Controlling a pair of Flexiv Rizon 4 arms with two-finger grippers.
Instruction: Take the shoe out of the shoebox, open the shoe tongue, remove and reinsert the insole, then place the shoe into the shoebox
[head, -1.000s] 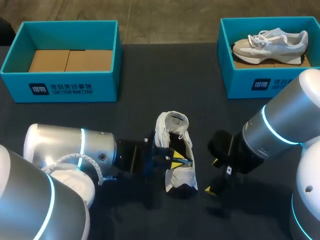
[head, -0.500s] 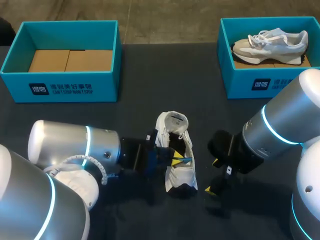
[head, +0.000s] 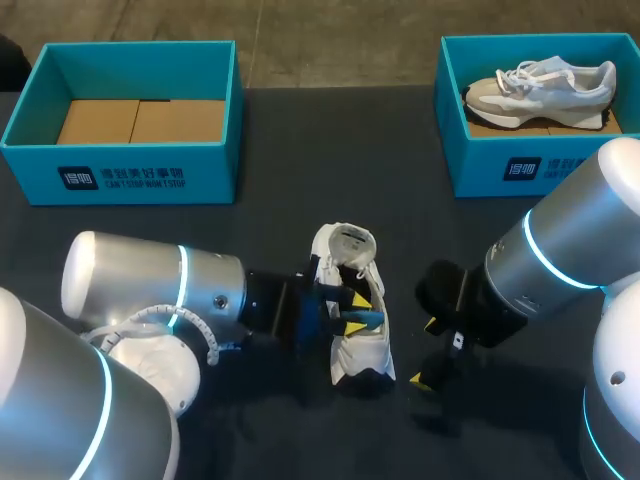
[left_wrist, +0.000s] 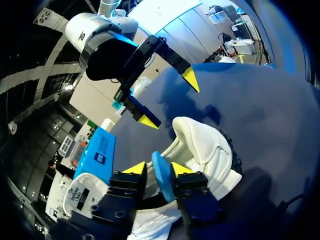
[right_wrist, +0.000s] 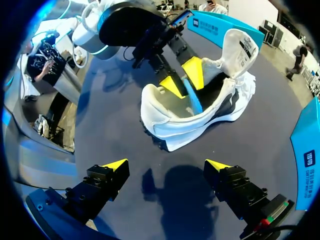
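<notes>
A white shoe (head: 365, 352) (left_wrist: 205, 150) (right_wrist: 200, 120) lies on the dark table between my two arms, tongue folded back. A blue insole (head: 369, 320) (left_wrist: 161, 175) (right_wrist: 193, 98) stands on edge in the shoe's opening. My left gripper (head: 352, 316) (left_wrist: 156, 168) (right_wrist: 183, 78) reaches into the shoe from the left, fingers slightly apart, with the insole between them and a thin gap on one side. My right gripper (head: 424, 352) (right_wrist: 165, 165) (left_wrist: 169, 100) hovers wide open just right of the shoe, holding nothing.
A teal shoebox (head: 140, 175) with only brown cardboard inside stands at the back left. A second teal shoebox (head: 520, 165) at the back right holds a grey and white shoe (head: 540, 85).
My left gripper has pushed a little further right into the shoe, and its fingers have parted from the insole. The shoe and the right arm have stayed put.
</notes>
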